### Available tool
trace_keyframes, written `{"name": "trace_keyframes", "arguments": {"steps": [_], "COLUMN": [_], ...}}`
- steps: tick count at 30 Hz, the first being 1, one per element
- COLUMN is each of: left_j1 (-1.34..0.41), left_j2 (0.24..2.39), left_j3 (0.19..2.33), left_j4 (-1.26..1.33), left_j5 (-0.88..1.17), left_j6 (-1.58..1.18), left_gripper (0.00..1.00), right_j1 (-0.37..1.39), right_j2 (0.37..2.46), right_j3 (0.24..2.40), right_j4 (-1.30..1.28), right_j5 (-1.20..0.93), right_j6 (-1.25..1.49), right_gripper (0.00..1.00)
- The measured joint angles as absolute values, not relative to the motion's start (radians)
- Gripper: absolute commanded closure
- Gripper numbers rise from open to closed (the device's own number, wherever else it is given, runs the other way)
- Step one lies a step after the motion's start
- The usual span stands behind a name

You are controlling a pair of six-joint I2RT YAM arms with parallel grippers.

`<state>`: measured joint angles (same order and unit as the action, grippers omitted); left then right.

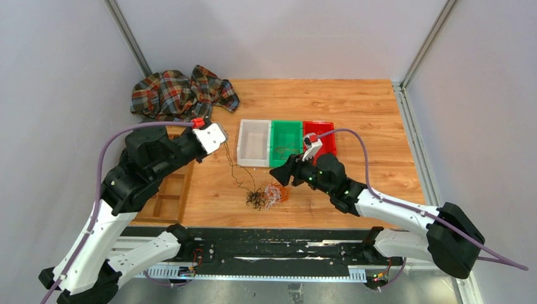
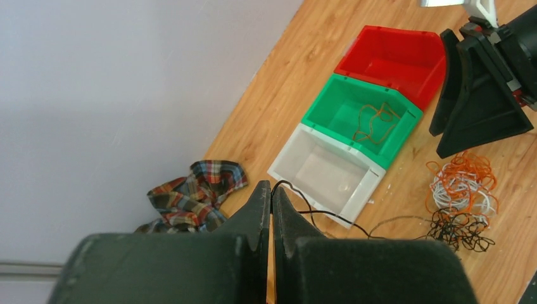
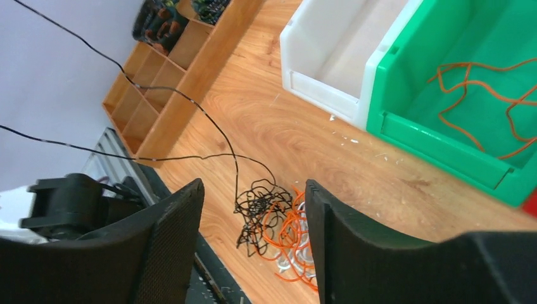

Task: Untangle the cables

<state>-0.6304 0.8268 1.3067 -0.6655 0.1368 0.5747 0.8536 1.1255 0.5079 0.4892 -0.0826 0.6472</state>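
Far left, we hold our left gripper [image 2: 271, 193] raised, fingers pinched tight on one black wire [image 2: 316, 213]. The wire trails down and right to the cables [image 1: 265, 196], a knot of black, orange and white on the near table. We judge the lift is meant to draw that strand free. Beyond the knot stand a white bin [image 1: 253, 136], a green bin [image 1: 291, 133] and a red bin [image 1: 324, 130]. An orange wire [image 2: 373, 123] lies in the green bin, probably sorted by colour. Our right gripper [image 3: 253, 187] hovers just right of the knot, fingers apart and empty, placed to pin it.
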Motion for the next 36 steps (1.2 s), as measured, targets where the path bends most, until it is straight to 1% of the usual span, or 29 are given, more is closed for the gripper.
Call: {"name": "trace_keyframes", "arguments": {"steps": [3, 11, 15, 18, 22, 24, 25, 28, 31, 36], "left_j1": [-0.63, -0.63, -0.63, -0.63, -0.63, -0.63, -0.63, -0.63, -0.63, -0.63], "left_j2": [0.826, 0.826, 0.826, 0.826, 0.826, 0.826, 0.826, 0.823, 0.81, 0.738], "left_j3": [1.321, 1.364, 1.381, 1.394, 1.41, 1.415, 1.416, 1.416, 1.402, 1.272], "left_j4": [-0.669, -0.67, -0.68, -0.686, -0.687, -0.689, -0.69, -0.698, -0.698, -0.696], "left_j5": [0.136, 0.127, 0.12, 0.119, 0.119, 0.118, 0.115, 0.102, 0.081, 0.028], "left_j6": [0.583, 0.606, 0.622, 0.626, 0.627, 0.628, 0.63, 0.641, 0.672, 0.811], "left_gripper": [0.99, 1.0, 1.0, 1.0, 1.0, 1.0, 1.0, 1.0, 0.99, 1.0], "right_j1": [0.878, 1.044, 1.1, 1.107, 1.107, 1.107, 1.107, 1.107, 1.107, 1.106], "right_j2": [1.164, 1.306, 1.391, 1.446, 1.514, 1.534, 1.541, 1.533, 1.478, 1.254], "right_j3": [0.562, 0.634, 0.66, 0.675, 0.709, 0.719, 0.723, 0.726, 0.724, 0.684], "right_j4": [0.434, 0.371, 0.352, 0.337, 0.327, 0.326, 0.323, 0.313, 0.282, 0.223], "right_j5": [-0.082, -0.082, -0.078, -0.077, -0.071, -0.067, -0.062, -0.05, -0.033, -0.001], "right_j6": [0.594, 0.469, 0.434, 0.421, 0.41, 0.402, 0.4, 0.393, 0.39, 0.388], "right_gripper": [0.39, 0.46, 0.5, 0.55, 0.73, 0.91, 0.98, 0.99, 0.99, 0.99]}}
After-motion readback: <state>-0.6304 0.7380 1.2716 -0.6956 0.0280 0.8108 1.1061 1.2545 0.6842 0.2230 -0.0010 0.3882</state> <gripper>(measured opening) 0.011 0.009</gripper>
